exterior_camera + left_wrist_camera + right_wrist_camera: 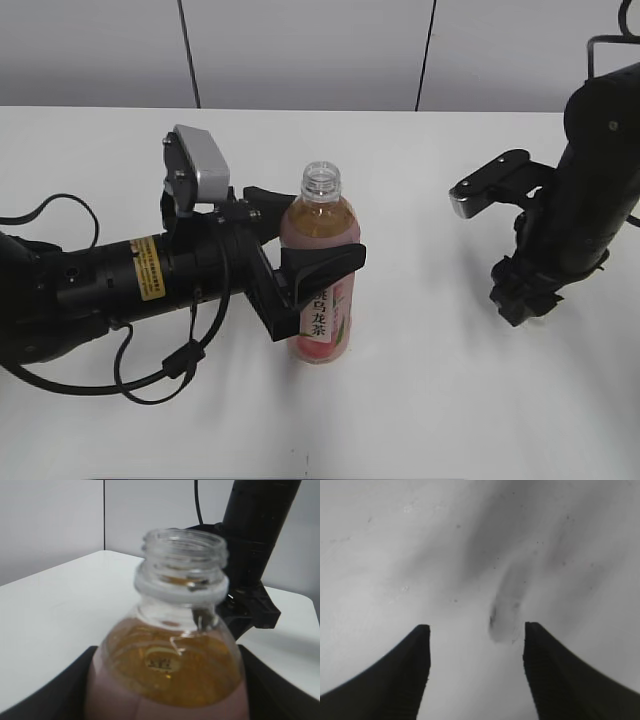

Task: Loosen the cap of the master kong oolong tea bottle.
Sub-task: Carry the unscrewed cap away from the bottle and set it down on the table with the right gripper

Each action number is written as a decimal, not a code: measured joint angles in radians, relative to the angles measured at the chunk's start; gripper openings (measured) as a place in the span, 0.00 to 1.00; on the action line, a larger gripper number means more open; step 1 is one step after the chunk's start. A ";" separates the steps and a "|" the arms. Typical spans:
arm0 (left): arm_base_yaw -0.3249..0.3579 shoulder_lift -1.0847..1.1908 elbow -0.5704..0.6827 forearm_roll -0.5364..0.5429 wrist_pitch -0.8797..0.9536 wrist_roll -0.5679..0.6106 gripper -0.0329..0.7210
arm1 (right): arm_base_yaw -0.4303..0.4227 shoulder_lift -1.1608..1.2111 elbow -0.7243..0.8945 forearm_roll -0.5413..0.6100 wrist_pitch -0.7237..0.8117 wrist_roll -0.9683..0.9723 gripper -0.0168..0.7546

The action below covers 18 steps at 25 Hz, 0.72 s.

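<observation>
Uncapped tea bottle gripped on the bench

The left end effector clasps the upright master kong oolong tea bottle, hiding part of its label; the right end effector hangs released over bare bench; cap unseen.

Exterior view slanting down on the bench, left wrist view close behind the bottle both share, right wrist view close above bare bench

The bottle was clear, glossy plastic with a smooth pink printed label. Its bare threaded neck looked transparent and shiny. The table was white, matt and lightly speckled. The left gripper was black matt plastic; its camera housing looked like brushed silver metal.
</observation>
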 joint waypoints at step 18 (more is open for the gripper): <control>0.000 0.000 0.000 0.000 0.000 0.000 0.66 | 0.000 -0.296 -0.019 0.000 0.352 0.206 0.72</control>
